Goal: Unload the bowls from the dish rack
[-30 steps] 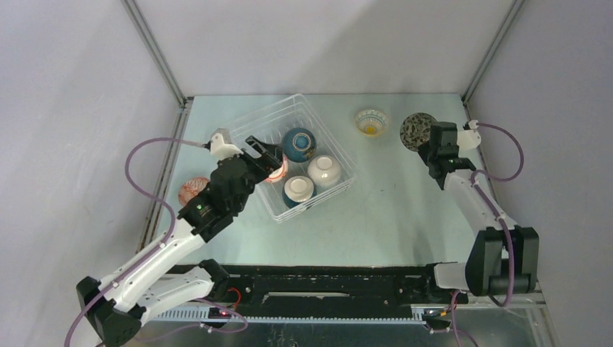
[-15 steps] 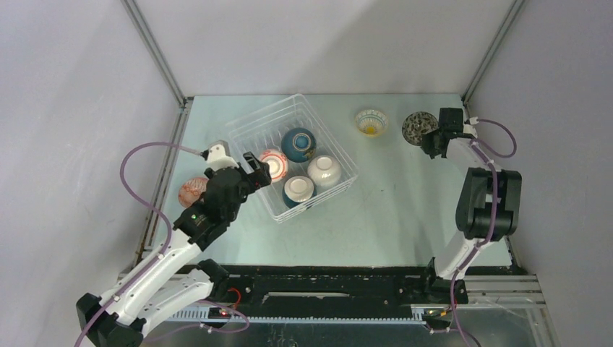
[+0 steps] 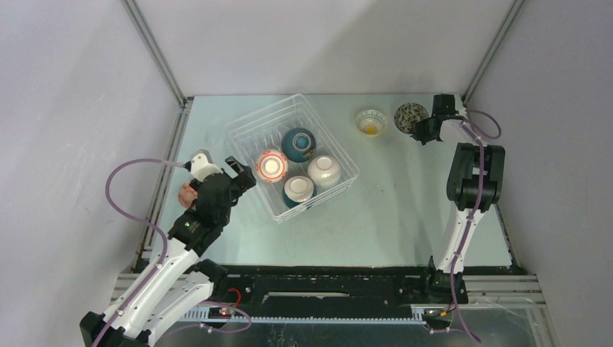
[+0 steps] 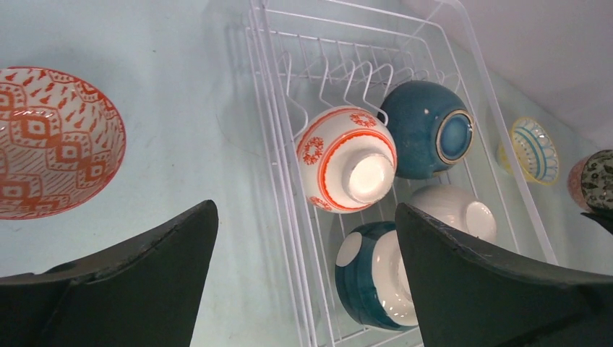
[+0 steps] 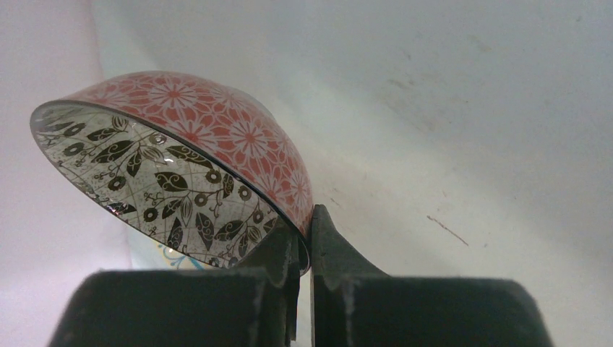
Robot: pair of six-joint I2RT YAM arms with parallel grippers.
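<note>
Right gripper [image 5: 304, 233] pinching rim of tilted leaf-patterned bowl [image 5: 170, 163]; left gripper [image 4: 305, 211] spread, empty

My pale green table [image 3: 390, 217] stands boxed in by plain grey-white walls [image 3: 318, 43] under soft even light, with aluminium posts [image 3: 155, 54] rising from its far corners and a black rail [image 3: 325, 289] along the near edge.

4 bowls [image 3: 324, 170] in rack [image 3: 254, 120], 1 bowl [image 4: 50, 141] L, 2 bowls [image 3: 371, 121] rear R
</note>
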